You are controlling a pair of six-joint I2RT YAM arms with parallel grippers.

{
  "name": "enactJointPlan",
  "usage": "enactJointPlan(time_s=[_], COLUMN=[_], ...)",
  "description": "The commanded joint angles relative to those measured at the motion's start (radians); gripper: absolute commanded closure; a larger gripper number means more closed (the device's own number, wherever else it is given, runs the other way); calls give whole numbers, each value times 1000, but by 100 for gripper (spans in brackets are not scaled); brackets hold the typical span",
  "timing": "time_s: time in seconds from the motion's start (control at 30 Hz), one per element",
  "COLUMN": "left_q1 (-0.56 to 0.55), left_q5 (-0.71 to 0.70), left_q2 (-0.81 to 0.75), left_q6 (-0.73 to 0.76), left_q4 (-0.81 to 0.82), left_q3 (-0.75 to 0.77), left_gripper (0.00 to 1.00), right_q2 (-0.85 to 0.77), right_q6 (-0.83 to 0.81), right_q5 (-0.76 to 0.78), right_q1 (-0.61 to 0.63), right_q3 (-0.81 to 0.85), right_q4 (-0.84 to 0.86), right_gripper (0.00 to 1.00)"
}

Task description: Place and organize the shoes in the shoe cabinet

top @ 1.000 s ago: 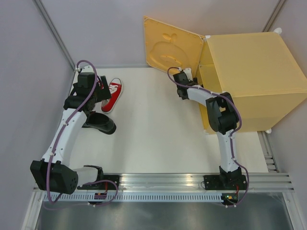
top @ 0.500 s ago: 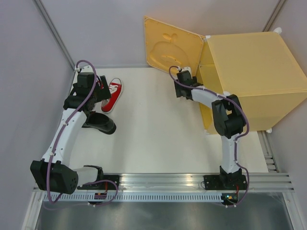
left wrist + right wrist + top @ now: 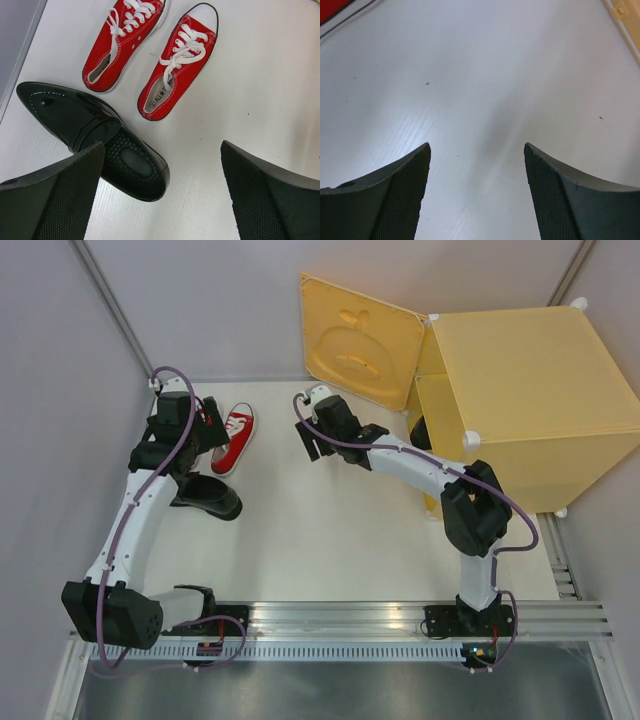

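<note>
Right gripper (image 3: 475, 146) swung left from cabinet (image 3: 530, 390); red sneakers (image 3: 177, 70) point toes rearward.

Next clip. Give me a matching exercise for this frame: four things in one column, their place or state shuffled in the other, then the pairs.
Things:
1. red canvas sneakers with white laces
2. glossy black leather dress shoe
3. yellow plastic shoe cabinet's door
4. right hand

Places or states:
A. swung wide open
B. open, holding nothing, above the white table
C. a pair side by side, toes the same way
D. lying alone on its sole, beside that pair

Pairs: 1-C, 2-D, 3-A, 4-B
</note>
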Motion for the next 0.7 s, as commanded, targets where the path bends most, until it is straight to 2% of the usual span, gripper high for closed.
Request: enactJointPlan(time_s=[0.0, 0.13, 0.43, 0.53, 0.67], left_q1=[4, 4, 4, 6, 9], left_q5=[-64, -103, -150, -150, -149], left_q2=[-46, -96, -259, -261, -224], left_q6=[-78, -155, -307, -382, -473], left_q4=[-36, -87, -133, -130, -131], left_q3=[3, -29, -276, -350, -373], left_gripper=[0, 0, 0, 2, 6], right_q2=[-104, -214, -558, -683, -756], right_q6=[44, 81, 110, 107, 96], right_q5=[-44, -18, 55, 64, 62], right_q1=[39, 94, 100, 102, 100], right_q3=[-6, -131, -411, -495, -577], right_q4=[-24, -18, -9, 13, 37], right_gripper=[21, 20, 14, 14, 14])
